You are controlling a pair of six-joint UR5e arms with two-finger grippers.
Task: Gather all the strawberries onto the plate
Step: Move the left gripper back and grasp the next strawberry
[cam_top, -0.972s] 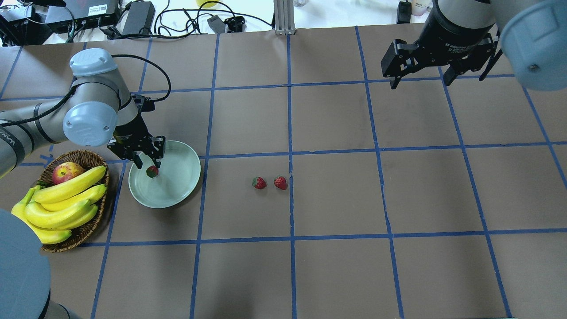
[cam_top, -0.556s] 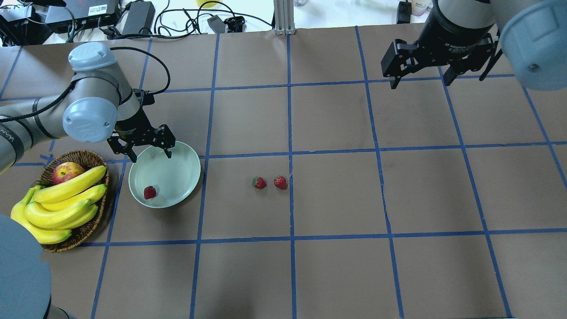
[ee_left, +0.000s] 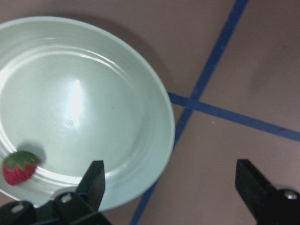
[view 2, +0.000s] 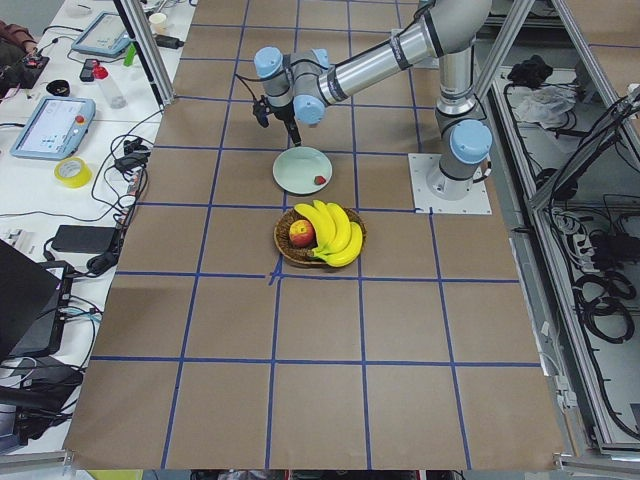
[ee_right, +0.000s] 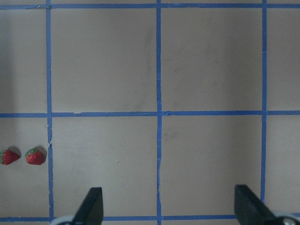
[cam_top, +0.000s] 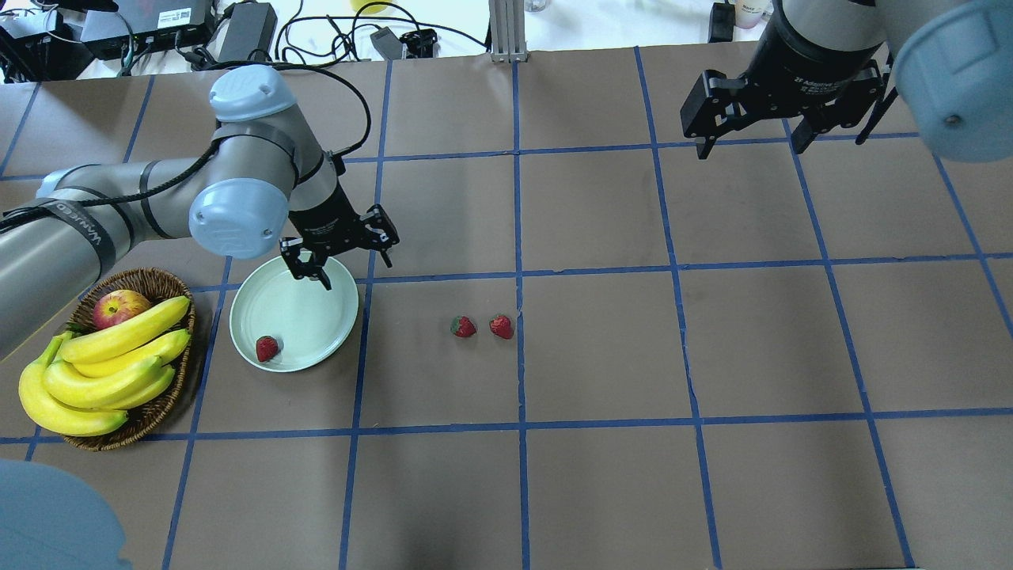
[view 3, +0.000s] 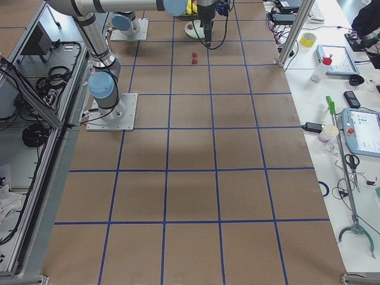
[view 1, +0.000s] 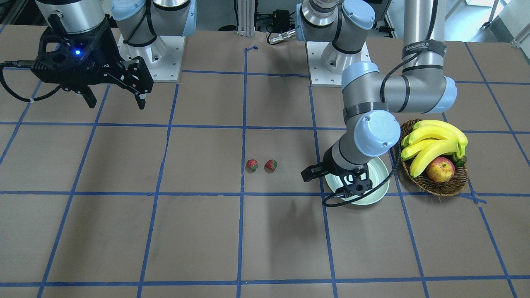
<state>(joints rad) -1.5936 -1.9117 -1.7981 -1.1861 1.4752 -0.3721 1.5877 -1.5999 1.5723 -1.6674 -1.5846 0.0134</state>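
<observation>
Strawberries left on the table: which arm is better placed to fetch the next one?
Left. The left claw, open and empty, hovers at the far rim of the plate, near the two strawberries on the table. The right claw, also open, hangs over the far right corner, farther from berries and plate.

1. Bright, even overhead light washed the brown table (cam_top: 601,348), leaving colours clear.
2. A soft, diffuse shadow spread beneath the left arm (view 1: 393,89) in the front-facing view.
3. A white glare streak crossed the plate (ee_left: 75,101) in the left wrist view.
4. The right arm (cam_top: 954,75) loomed out of focus at the overhead view's corner.
</observation>
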